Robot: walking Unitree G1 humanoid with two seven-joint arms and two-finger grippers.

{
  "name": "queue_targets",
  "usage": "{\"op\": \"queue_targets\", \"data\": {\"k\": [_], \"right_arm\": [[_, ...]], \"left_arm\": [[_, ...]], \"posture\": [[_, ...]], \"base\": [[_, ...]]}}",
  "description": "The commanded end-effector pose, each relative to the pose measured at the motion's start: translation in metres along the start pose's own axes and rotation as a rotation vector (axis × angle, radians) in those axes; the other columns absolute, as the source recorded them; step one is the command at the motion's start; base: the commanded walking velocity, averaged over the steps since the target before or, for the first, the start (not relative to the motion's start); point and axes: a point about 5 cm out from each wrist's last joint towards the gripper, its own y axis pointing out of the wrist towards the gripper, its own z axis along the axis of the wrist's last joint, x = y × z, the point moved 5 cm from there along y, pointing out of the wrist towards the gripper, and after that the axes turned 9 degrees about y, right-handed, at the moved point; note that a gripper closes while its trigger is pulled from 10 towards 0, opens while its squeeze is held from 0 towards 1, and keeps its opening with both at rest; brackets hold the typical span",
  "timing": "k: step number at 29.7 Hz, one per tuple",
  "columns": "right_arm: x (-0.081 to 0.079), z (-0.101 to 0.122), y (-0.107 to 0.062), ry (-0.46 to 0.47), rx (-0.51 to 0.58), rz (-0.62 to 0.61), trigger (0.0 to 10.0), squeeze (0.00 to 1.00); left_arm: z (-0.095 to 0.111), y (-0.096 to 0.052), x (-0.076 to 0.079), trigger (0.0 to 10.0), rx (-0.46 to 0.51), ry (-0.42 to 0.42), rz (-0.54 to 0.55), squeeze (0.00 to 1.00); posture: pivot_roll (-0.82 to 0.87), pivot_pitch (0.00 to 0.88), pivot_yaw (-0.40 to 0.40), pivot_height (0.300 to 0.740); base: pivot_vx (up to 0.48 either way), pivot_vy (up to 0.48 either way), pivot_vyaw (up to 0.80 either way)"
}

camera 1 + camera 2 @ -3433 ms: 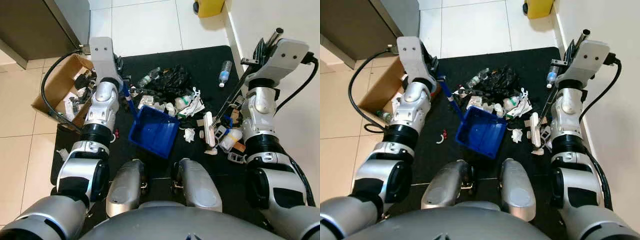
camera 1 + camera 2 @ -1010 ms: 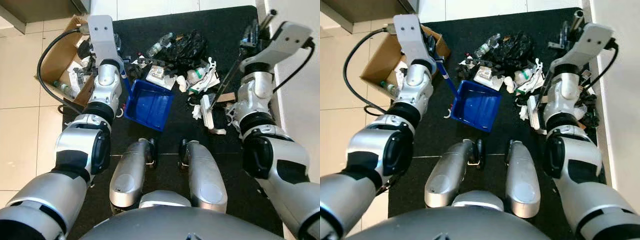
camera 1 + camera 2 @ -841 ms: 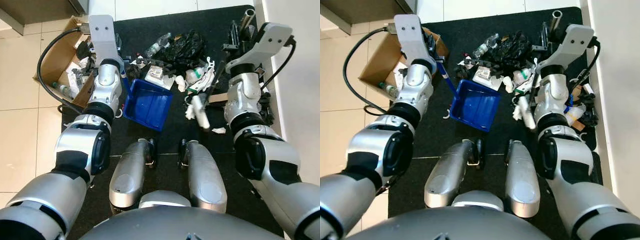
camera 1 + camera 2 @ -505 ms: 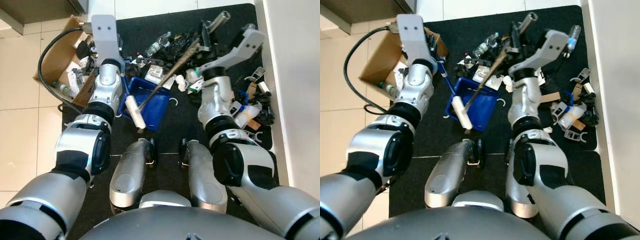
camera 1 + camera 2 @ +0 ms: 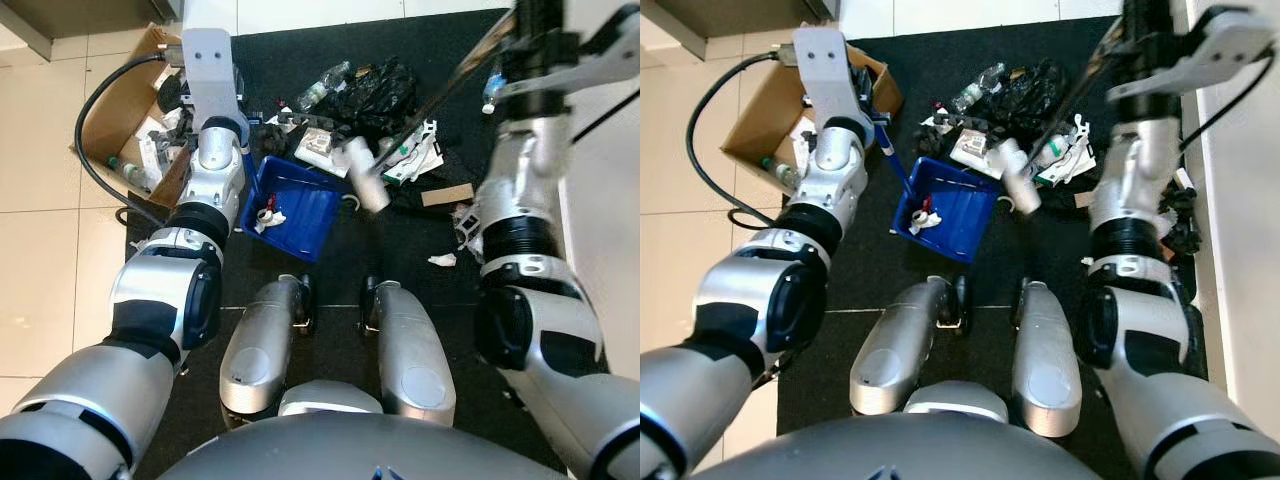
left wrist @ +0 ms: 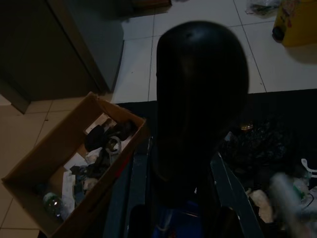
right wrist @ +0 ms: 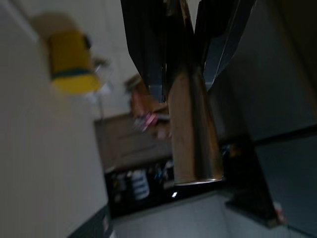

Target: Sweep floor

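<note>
Broom (image 5: pixel 420 108) is clamped in the right gripper (image 7: pixel 184 49), its white head raised over the black mat (image 5: pixel 300 50) nr the trash pile. Dustpan (image 5: pixel 293 205), blue, sits mid-mat w/ scraps inside; left gripper (image 5: pixel 232 100) is by its handle, grip can't tell.

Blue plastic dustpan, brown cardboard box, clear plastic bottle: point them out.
blue plastic dustpan (image 5: pixel 305 215): left eye view, bare tray floor.
brown cardboard box (image 5: pixel 108 115): left eye view, left flap.
clear plastic bottle (image 5: pixel 322 79): left eye view, bottle body.

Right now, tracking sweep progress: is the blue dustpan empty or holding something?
Holding something: a few small white and red scraps lie inside the blue dustpan.
</note>
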Motion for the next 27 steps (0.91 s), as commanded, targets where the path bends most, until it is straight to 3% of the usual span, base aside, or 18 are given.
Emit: {"op": "queue_targets", "data": {"k": [1,5,7,12,13,16,18,19,20,24,27], "right_arm": [[0.002,0.002,-0.004,0.015,0.015,-0.029,10.0,0.00],[0.007,-0.008,-0.013,-0.023,-0.034,-0.043,10.0,0.00],[0.009,-0.039,-0.031,-0.078,-0.169,-0.066,10.0,0.00],[0.003,-0.071,-0.047,-0.199,-0.327,-0.063,10.0,0.00],[-0.001,-0.087,-0.056,-0.267,-0.405,-0.056,10.0,0.00],[-0.004,-0.102,-0.067,-0.305,-0.481,-0.066,10.0,0.00],[-0.006,-0.109,-0.071,-0.230,-0.510,-0.104,10.0,0.00],[-0.016,-0.117,-0.073,-0.135,-0.532,-0.102,10.0,0.00],[-0.016,-0.117,-0.073,-0.135,-0.532,-0.102,10.0,0.00],[-0.033,-0.130,-0.076,0.056,-0.556,-0.152,10.0,0.00],[-0.035,-0.132,-0.076,0.095,-0.554,-0.170,10.0,0.00]], "left_arm": [[-0.022,-0.006,0.002,10.0,-0.072,0.010,-0.007,0.00],[-0.021,-0.006,0.000,10.0,-0.069,0.010,-0.002,0.00],[-0.022,-0.006,-0.003,10.0,-0.069,0.009,0.007,0.00],[-0.022,-0.006,-0.005,10.0,-0.069,0.009,0.013,0.00],[-0.023,-0.006,-0.006,10.0,-0.068,0.009,0.017,0.00],[-0.024,-0.007,-0.008,10.0,-0.068,0.009,0.025,0.00],[-0.024,-0.007,-0.011,10.0,-0.068,0.009,0.032,0.00],[-0.025,-0.007,-0.013,10.0,-0.068,0.010,0.038,0.00],[-0.025,-0.007,-0.013,10.0,-0.068,0.010,0.038,0.00],[-0.026,-0.007,-0.015,10.0,-0.074,0.009,0.046,0.00],[-0.026,-0.007,-0.015,10.0,-0.074,0.009,0.047,0.00]], "posture": [[0.08,0.232,0.148,0.740],[0.08,0.231,0.146,0.740],[0.08,0.236,0.148,0.740],[0.09,0.245,0.147,0.740],[0.11,0.247,0.145,0.740],[0.13,0.246,0.138,0.740],[0.13,0.244,0.134,0.740],[0.13,0.244,0.134,0.740],[0.13,0.244,0.134,0.740],[0.12,0.239,0.130,0.740],[0.12,0.239,0.130,0.740]], "base": [[0.000,0.000,0.00],[0.000,0.000,0.00],[0.000,0.000,0.00],[0.000,0.000,0.00],[0.000,0.000,0.00],[0.000,0.000,0.00],[0.000,0.000,0.00],[0.000,0.000,0.00],[0.000,0.000,0.00],[0.000,0.000,0.00],[0.000,0.000,0.00]]}}
